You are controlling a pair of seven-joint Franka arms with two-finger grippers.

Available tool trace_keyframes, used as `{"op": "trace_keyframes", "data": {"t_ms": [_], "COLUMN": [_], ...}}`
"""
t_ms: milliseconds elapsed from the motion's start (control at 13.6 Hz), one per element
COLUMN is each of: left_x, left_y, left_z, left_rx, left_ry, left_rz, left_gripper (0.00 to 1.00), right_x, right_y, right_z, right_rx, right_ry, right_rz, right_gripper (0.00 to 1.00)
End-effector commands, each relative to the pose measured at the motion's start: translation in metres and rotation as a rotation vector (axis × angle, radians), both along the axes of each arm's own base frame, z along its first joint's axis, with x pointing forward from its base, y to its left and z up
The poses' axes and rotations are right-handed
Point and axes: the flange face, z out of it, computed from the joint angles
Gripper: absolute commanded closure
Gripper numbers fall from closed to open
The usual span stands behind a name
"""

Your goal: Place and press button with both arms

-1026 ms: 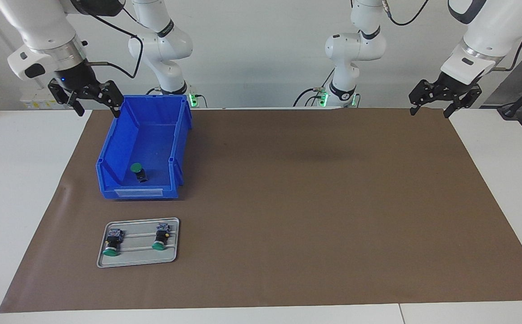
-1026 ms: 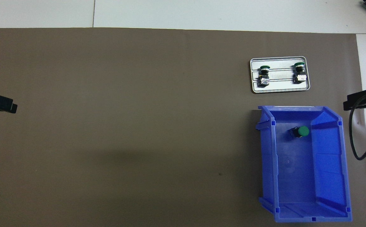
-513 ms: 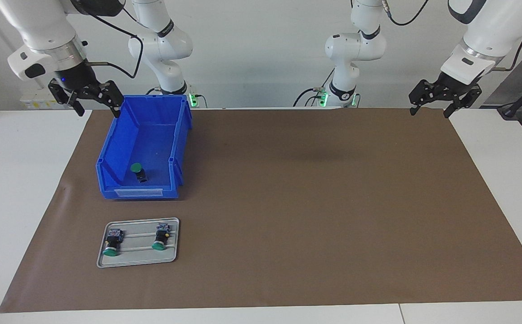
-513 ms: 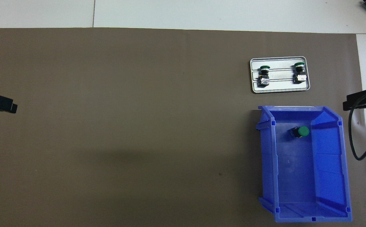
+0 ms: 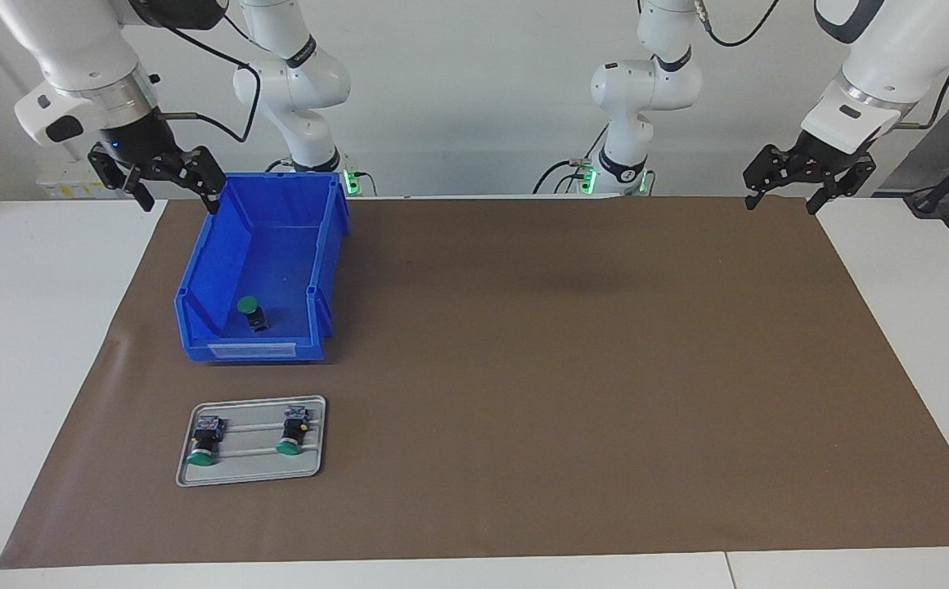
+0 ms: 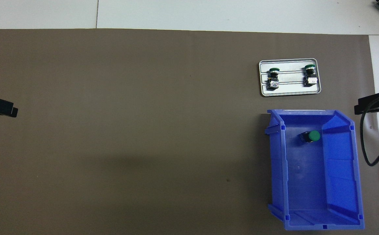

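The button (image 5: 250, 312) lies in the bin (image 5: 221, 260), below the raised right hand (image 5: 172, 195).

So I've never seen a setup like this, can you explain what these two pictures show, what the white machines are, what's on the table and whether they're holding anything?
These are two white jointed robot arms at a table covered by a brown mat. One picture looks at them from across the table; the other looks steeply down from above their own end.

The left gripper, a black two-finger claw, hangs open over the mat's edge at its own end. The right gripper hangs open beside the blue plastic bin, near its corner. Neither holds anything.

Inside the bin lies one small push-button with a round green cap and black body. Farther from the robots sits a flat grey metal tray carrying two more green-capped buttons, lying side by side.

The job, placing and pressing a button, has not visibly begun.
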Motion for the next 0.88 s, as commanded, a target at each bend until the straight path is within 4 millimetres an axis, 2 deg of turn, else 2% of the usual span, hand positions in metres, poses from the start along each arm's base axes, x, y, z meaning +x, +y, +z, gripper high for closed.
{"op": "trace_keyframes", "data": {"t_ms": [0,220,806], "left_x": [-0.008,-0.008,-0.008], "left_y": [0.001,0.002,0.002], "left_z": [0.001,0.001,0.001], "left_rx": [-0.010,-0.010,-0.010], "left_ry": [-0.011,-0.011,-0.011], "left_rz": [0.010,0.012,0.012], "left_gripper": [0.00,0.00,0.00], "right_x": [-0.003,-0.004,-0.004], "right_y": [0.004,-0.007,-0.007], "right_z": [0.002,0.001,0.001], "right_rx": [0.018,0.018,0.018], "right_ry": [-0.003,-0.002,-0.001], "right_rz": [-0.016,-0.034,-0.031], "right_gripper": [0.00,0.00,0.00]}}
